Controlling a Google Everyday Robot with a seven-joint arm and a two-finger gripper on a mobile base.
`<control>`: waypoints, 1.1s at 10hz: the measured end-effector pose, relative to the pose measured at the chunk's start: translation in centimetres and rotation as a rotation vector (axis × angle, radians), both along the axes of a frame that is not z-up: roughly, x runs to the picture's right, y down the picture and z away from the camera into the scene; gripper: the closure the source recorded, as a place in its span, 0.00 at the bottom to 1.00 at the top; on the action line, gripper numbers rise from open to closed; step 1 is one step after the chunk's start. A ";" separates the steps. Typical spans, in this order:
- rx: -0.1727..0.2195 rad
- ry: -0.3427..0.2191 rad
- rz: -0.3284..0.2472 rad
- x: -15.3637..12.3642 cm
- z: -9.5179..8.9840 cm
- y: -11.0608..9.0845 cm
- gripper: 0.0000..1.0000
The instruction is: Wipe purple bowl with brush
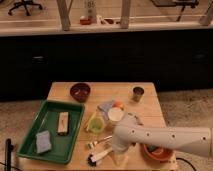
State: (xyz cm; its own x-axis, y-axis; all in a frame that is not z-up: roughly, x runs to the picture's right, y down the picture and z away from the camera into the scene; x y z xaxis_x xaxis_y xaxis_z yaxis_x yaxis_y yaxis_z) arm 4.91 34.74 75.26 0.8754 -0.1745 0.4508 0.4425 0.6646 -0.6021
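Gripper (119, 156) — low, just beside brush (101, 155).

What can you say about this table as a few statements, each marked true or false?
1. The purple bowl sits on the far side of the table, left of centre. True.
2. The brush lies inside the green tray. False: it lies on the table near the front edge, to the right of the tray.
3. The end effector is low over the table's front, beside the brush and well away from the purple bowl. True.
4. The orange bowl stands at the table's far left corner. False: it is at the front right, partly hidden behind the arm.
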 end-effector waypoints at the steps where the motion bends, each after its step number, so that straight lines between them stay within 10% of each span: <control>1: 0.000 -0.003 0.000 -0.1 -0.2 -0.2 0.78; 4: -0.006 0.002 -0.006 0.3 -0.6 -0.3 1.00; 11: 0.046 -0.037 -0.070 0.6 -0.1 -3.6 1.00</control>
State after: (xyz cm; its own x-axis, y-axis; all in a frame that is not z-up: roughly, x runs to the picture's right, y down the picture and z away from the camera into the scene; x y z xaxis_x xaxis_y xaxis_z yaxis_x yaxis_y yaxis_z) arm 5.56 31.11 75.19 0.8434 -0.2557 0.4725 0.5100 0.6577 -0.5544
